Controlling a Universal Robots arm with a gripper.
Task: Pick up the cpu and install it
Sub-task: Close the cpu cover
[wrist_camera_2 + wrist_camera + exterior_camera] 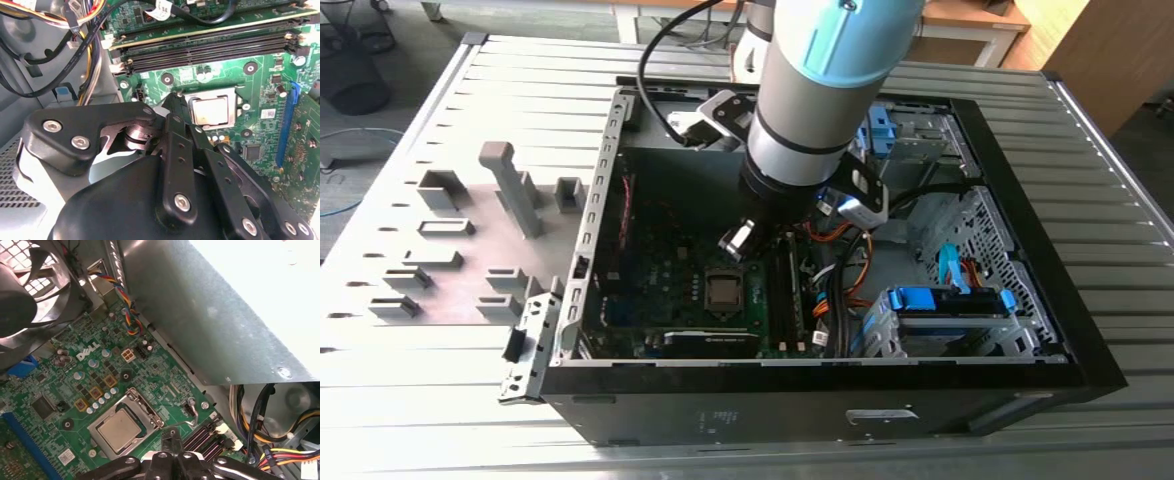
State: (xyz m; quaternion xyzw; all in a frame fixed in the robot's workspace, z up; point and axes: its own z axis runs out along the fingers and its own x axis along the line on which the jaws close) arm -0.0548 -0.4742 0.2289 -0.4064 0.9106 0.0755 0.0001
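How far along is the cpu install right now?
Mostly done, it seems: the cpu lies flat in its socket on the motherboard, also seen in the second wrist view. The gripper hangs beside the socket with nothing seen in it. Whether the socket frame is latched, I cannot tell.

1. Open computer case (pixel 1014 330) lies on the slatted desk (pixel 440 420).
2. Arm (pixel 821 90) reaches down into the case; gripper (pixel 740 240) is above the motherboard (pixel 670 285), near the socket frame (pixel 727 289).
3. Grey holder blocks (pixel 480 215) sit beside the case, toward the exterior view's left desk edge.
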